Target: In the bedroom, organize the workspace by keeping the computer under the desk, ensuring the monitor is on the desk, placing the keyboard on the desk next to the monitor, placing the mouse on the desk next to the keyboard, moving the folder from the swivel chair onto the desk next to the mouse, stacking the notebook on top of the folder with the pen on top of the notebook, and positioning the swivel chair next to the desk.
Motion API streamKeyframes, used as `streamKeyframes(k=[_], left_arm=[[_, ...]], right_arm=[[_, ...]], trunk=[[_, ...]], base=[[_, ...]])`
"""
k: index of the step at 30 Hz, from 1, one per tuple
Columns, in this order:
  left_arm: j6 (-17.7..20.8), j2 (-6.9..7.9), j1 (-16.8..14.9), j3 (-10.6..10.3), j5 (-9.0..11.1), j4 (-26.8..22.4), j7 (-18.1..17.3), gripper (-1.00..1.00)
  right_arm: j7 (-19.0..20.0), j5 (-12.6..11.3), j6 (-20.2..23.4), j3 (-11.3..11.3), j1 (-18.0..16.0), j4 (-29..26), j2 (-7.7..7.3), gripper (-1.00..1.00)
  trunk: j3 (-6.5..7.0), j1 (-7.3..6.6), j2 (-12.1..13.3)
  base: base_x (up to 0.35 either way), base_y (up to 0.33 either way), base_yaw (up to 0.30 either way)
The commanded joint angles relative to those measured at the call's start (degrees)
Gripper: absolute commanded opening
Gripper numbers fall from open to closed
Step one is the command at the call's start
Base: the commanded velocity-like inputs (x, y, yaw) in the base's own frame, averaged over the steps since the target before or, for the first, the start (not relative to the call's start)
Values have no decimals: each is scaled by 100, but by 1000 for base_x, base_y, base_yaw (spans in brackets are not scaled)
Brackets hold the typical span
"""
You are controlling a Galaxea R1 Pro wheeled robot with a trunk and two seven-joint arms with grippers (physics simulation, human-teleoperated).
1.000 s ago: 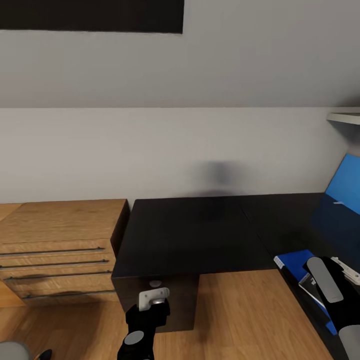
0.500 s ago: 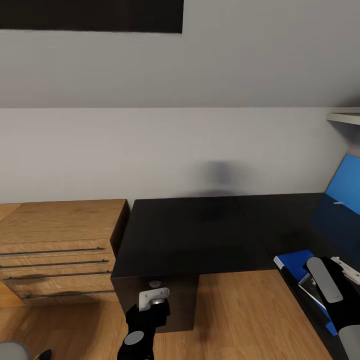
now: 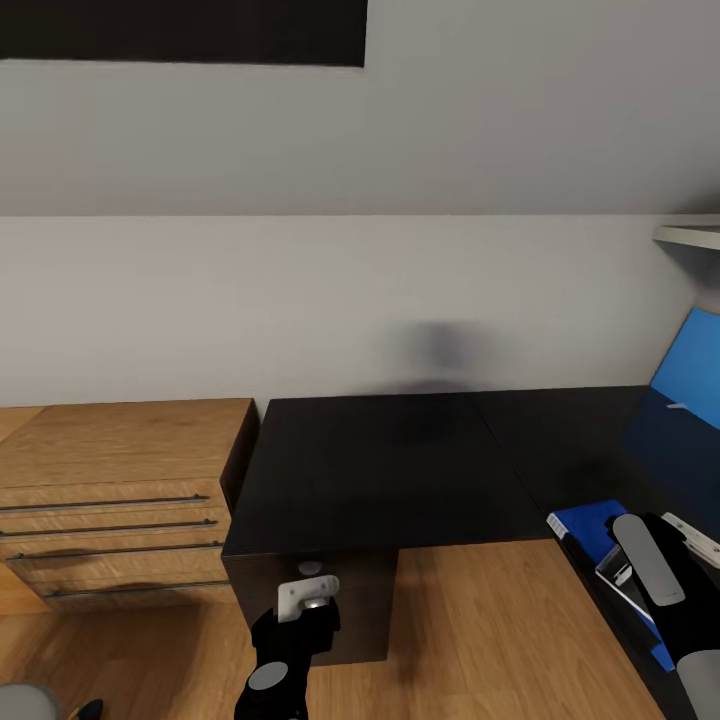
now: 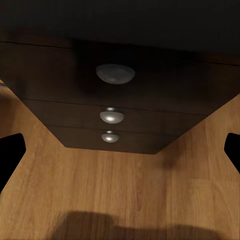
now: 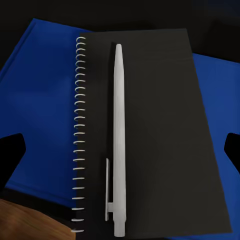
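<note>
1. My right gripper (image 5: 120, 150) hangs above the desk (image 3: 400, 470), jaws wide apart and holding nothing.
2. Below it the white pen (image 5: 118, 140) lies on the dark notebook (image 5: 165, 130), parallel to its spiral binding.
3. The notebook lies on the blue folder (image 5: 40, 110), near the desk's front edge.
4. My left gripper (image 4: 120, 145) is also wide, empty, facing the desk's drawers (image 4: 112, 116) above the wooden floor (image 4: 120, 190).
</note>
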Motion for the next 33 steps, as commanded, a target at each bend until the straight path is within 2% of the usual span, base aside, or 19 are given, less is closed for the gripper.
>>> streamKeyframes(k=[1,6,10,12,13,14,15,16,17,18,20,21,24,29,33], left_arm=[[32,4,-8,-11,23,-9,39,100],[32,4,-8,-7,21,-9,40,100],[32,8,-8,4,16,-9,50,100],[32,10,-8,4,9,-7,55,100],[32,10,-8,5,10,-2,55,100],[32,11,-8,8,12,8,52,100],[32,12,-8,10,12,12,50,100],[32,12,-8,12,13,17,47,100],[32,12,-8,12,13,19,48,100],[32,12,-8,13,13,22,46,100],[32,13,-8,16,15,24,43,100],[32,13,-8,25,34,32,34,100],[32,14,-8,94,48,161,23,100],[29,1,-8,387,42,320,13,100],[15,12,-8,485,56,479,9,100]], right_arm=[[-31,-23,42,-1,-3,-11,-2,100],[-35,-26,41,6,-3,-222,18,100],[-82,-19,61,160,6,-781,305,100],[-97,72,75,412,34,-1056,515,100],[-98,106,77,502,47,-1101,558,100],[-99,169,79,717,78,-1167,636,100],[-99,193,77,837,92,-1192,672,100],[-100,229,69,1091,111,-1223,736,100],[-100,244,64,1217,118,-1235,766,100],[-100,263,54,1444,128,-1251,814,100],[-97,274,47,1622,135,-1258,846,100],[-81,279,34,1794,140,-1259,885,100],[-45,280,22,1929,144,-1232,992,100],[-25,289,16,2024,146,-1112,1161,100],[1,313,-26,2391,146,-933,1379,100]], trunk=[[-7,0,-5],[-7,0,-5],[-7,0,-5],[-7,0,-5],[-7,0,-5],[-7,0,-5],[-7,0,-5],[-7,0,-5],[-7,0,-5],[-7,0,-5],[-7,0,-5],[-7,0,-5],[-7,0,-5],[-7,0,-5],[-7,0,-5]], base=[[0,0,0],[0,0,0],[0,0,0],[0,0,0],[-6,0,0],[-51,9,0],[-88,26,0],[-159,76,0],[-185,97,0],[-222,129,0],[-241,146,0],[-267,169,0],[-279,179,0],[-292,164,0],[-302,144,0]])
